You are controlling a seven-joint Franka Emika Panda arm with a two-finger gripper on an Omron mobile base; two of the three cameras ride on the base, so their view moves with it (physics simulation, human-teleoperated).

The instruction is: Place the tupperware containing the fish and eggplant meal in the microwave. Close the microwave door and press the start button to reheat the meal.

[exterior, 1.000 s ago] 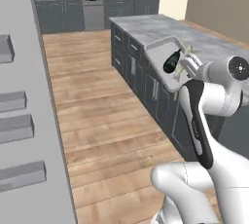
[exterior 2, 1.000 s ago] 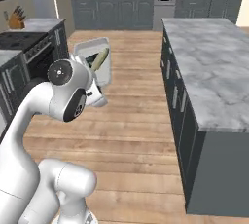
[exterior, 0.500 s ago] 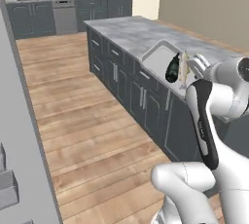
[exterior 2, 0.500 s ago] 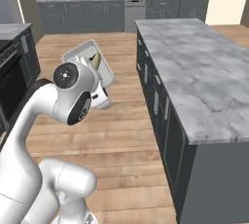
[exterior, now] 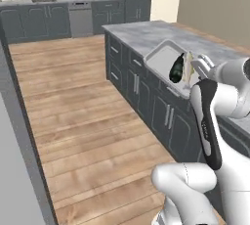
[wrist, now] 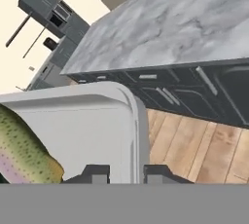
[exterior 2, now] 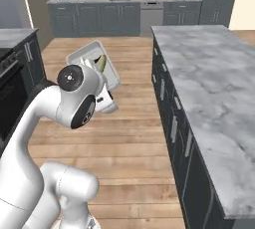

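Above the wooden floor (exterior: 93, 121), beside the marble-topped island (exterior 2: 209, 78), the gripper (wrist: 125, 173) carries the tupperware (exterior: 163, 58) in the air, tilted up on edge rather than lying flat. Its two dark fingertips (wrist: 97, 173) sit close on either side of the tray's raised rim, pinching it between them. Inside the tray lies the fish and eggplant meal (exterior: 177, 68): a dark glossy lump with a pale yellowish piece next to it in the left base view, and a speckled green fish body at the lower left of the hand view. From the right base view the tray shows just above the arm's white wrist. Grey cabinets (exterior 2: 104, 16) line the far wall.
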